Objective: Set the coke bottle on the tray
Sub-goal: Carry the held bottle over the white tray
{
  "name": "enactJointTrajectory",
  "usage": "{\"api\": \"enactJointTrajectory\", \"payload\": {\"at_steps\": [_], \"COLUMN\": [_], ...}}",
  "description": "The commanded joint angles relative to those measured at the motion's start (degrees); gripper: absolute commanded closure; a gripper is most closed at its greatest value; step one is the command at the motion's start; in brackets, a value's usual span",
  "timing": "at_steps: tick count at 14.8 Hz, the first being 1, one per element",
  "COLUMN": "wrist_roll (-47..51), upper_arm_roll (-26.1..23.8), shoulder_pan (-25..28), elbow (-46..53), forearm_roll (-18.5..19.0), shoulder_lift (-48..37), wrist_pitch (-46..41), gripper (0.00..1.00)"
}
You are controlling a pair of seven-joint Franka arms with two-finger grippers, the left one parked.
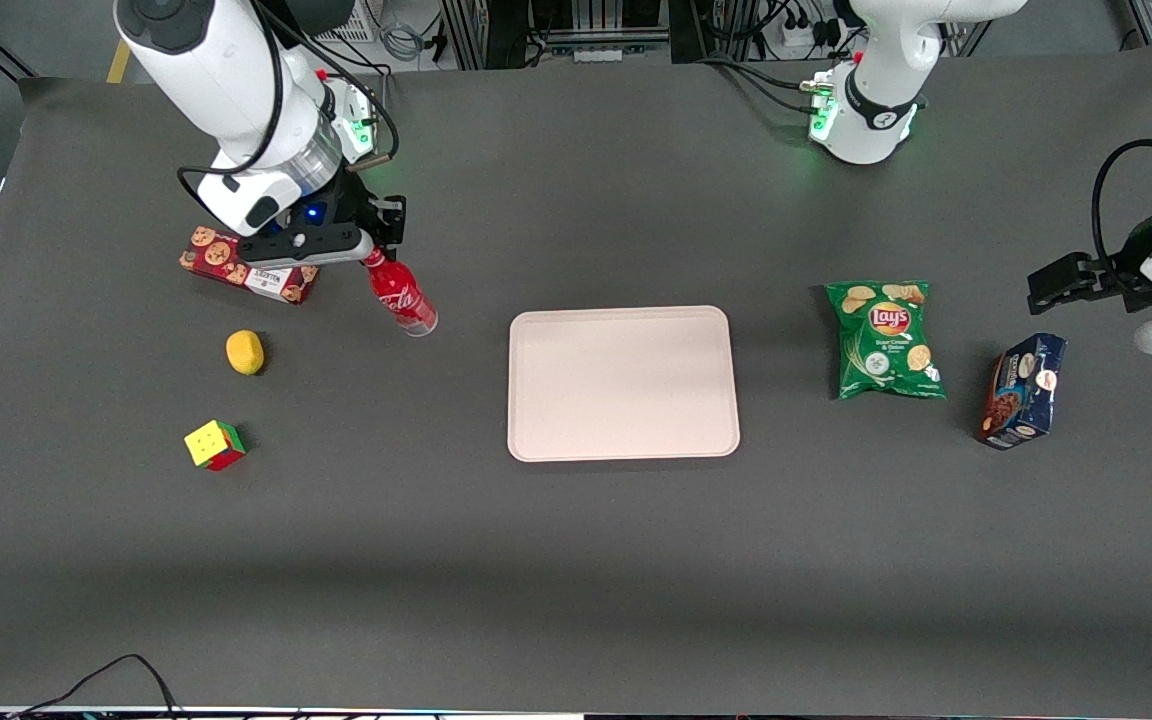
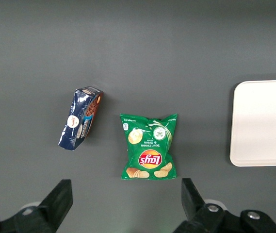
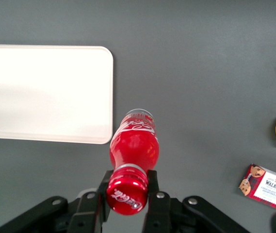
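Item: coke bottle, which my gripper is pinching just under the red cap, fingers closed on the neck, bottle hanging above the table near the tray, toward the working arm's end. It is handling rigid, smooth, probably light; the neck ridge is resisting slip. My wrist view is showing the pinch; the front view is showing the tilt.

dark grey table with tray, snacks, lemon, cube
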State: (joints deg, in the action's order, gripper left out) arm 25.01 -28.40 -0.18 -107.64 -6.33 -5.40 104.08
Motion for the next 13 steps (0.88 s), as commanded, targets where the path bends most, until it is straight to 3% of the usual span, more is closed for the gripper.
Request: {"api": "enactJointTrajectory", "payload": {"at_steps": [1,3,9,13], "wrist_roll": [9.5,15.0,26.1,31.3], "upper_arm_roll": [-2.6,-4.9,-5.1,-5.2], "shoulder_pan": [2.1,3.2,11.8,14.9], "elbow": [16.5,21.7,30.5,30.8], "forearm_roll": [5.5,8.0,16.9,21.2], "shoulder_lift": [12.1,17.9,31.7,36.8], "wrist_pitch": [-6.9,-7.7,-6.5,-1.5], "gripper": [1.00,1.00,1.00,1.00]}}
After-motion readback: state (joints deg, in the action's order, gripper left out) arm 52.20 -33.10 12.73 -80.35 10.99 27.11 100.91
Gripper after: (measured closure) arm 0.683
